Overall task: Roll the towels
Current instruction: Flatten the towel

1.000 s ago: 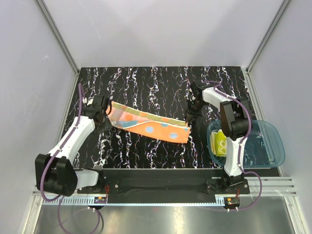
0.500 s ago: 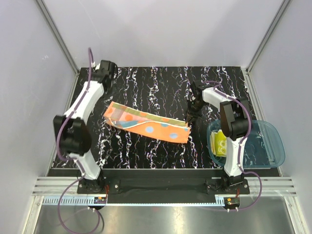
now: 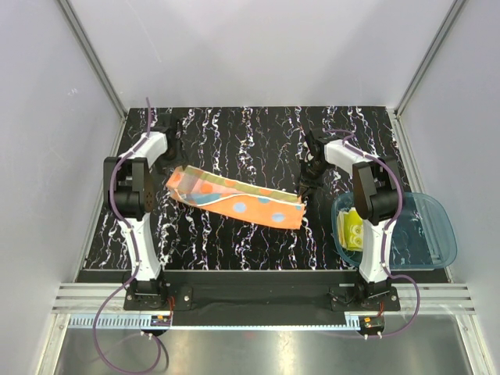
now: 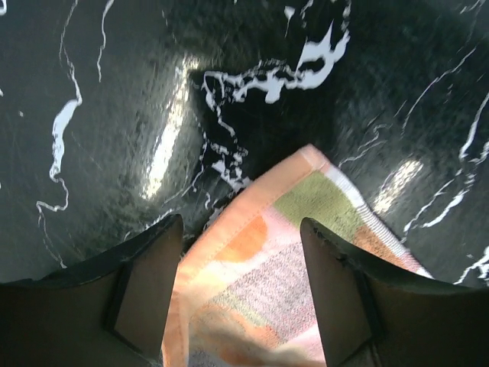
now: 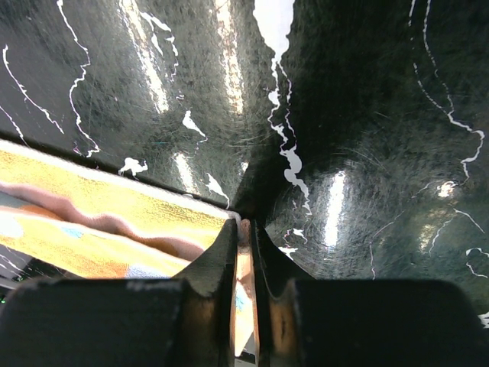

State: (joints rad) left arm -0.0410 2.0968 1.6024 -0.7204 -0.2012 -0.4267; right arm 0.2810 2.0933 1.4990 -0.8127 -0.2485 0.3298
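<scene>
Orange towel laid out and pinned at one end, ready for rolling

From above, the orange towel [image 3: 234, 200] lies folded lengthwise mid-table, and the yellow towel [image 3: 353, 230] sits in the blue tray [image 3: 437, 234]. At the left wrist, the left gripper [image 4: 241, 287] is spread wide over a towel corner, gripping nothing. At the right wrist, the right gripper [image 5: 244, 260] is clamped on the opposite edge. The left likely needs to close first.

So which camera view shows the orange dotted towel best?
The top external view: there the orange towel lies full length on the table, between both arms. The left wrist view shows only one corner, between the open fingers of the left tool. The right wrist view shows an edge pinched in the right tool.
</scene>
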